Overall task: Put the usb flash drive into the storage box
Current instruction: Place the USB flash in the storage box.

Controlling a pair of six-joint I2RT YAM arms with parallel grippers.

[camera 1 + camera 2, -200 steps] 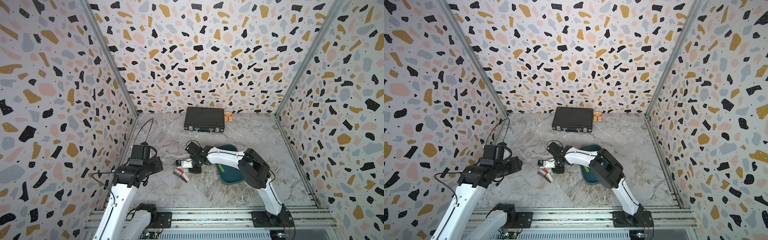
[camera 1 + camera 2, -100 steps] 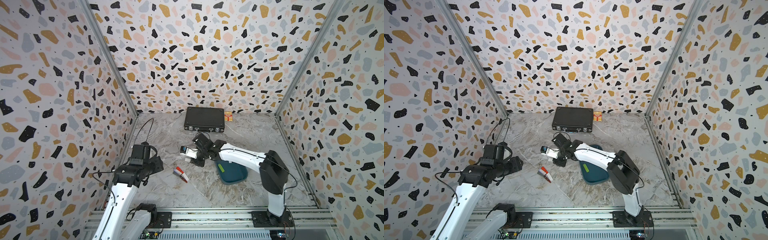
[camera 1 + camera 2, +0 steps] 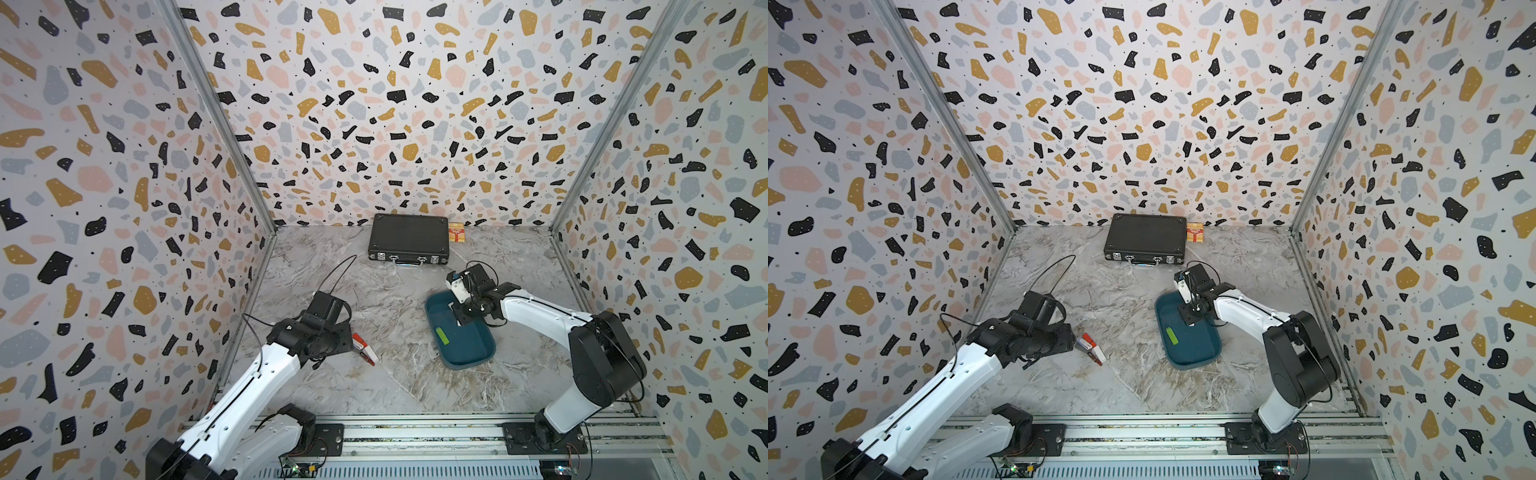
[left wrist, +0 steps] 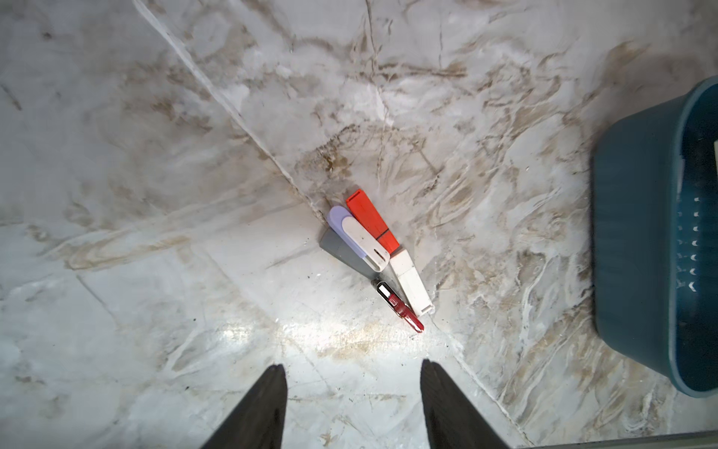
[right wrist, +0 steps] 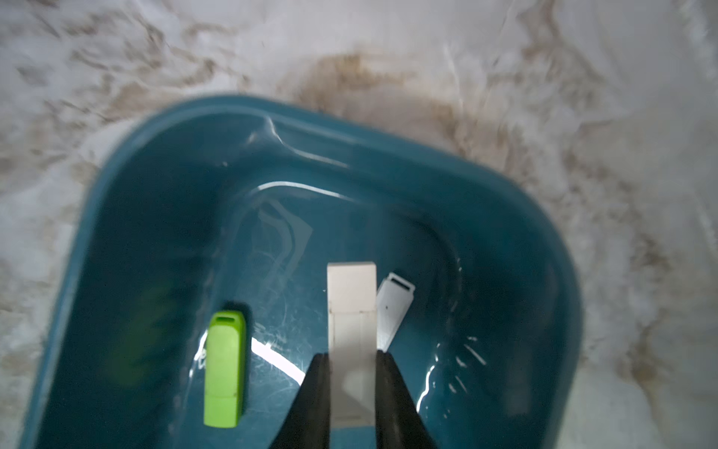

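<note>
nearest, the left gripper point(image 4: 351, 365) hangs spread and empty near 5 loose flash drives point(image 4: 373, 248) on the tabletop point(image 4: 155, 155). beyond, the right gripper point(image 5: 351, 355) pinches a white usb flash drive point(image 5: 351, 303) above the storage box point(image 5: 505, 217), where a green drive point(image 5: 225, 365) and a second white drive point(image 5: 394, 307) lie. a black briefcase point(image 3: 408, 243) sits at the back.

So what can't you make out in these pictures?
- Right wrist view: the gripped end of the white plastic flash drive is hidden between the black fingers; it partly covers a flat white drive.
- Left wrist view: the grey flash drive lies partly under the lilac-and-white one; the frame edge cuts off the dark teal plastic tub.
- In both top views, print on the small orange-red carton is too small to read.
</note>
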